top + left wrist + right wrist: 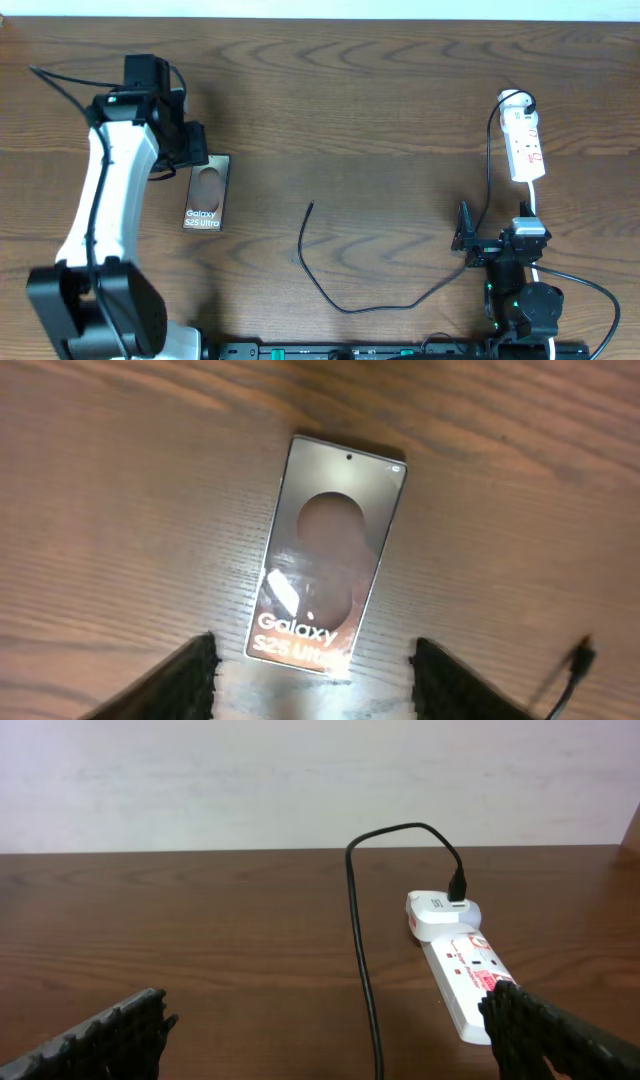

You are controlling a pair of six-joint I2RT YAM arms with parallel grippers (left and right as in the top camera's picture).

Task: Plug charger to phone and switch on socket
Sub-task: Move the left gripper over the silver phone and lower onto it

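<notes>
Now my left hand (312,650) hangs over the phone (325,550), its two fingers (190,675) spread on either side of the phone's near end, the end with the white "Galaxy" lettering. They are released: a strip of bare wood shows between each finger and the phone's edge, so I grasp nothing. The phone lies flat, lettered face up, at the left side of the brown wooden surface (350,100).

The charger (335,295) lies loose in the middle of the surface, curving from its plug tip (311,205) down and round toward the right — well apart from the phone. Its other end rises to a white adapter (435,912) seated in the far end of the socket (470,975), which lies flat at the right side, red markings on its face. Whether its switch is on I cannot tell; the markings are too small.

My right hand (325,1010) is raised near the socket's near end — fingers wide apart and empty, the charger's cable running between them on the wood.
</notes>
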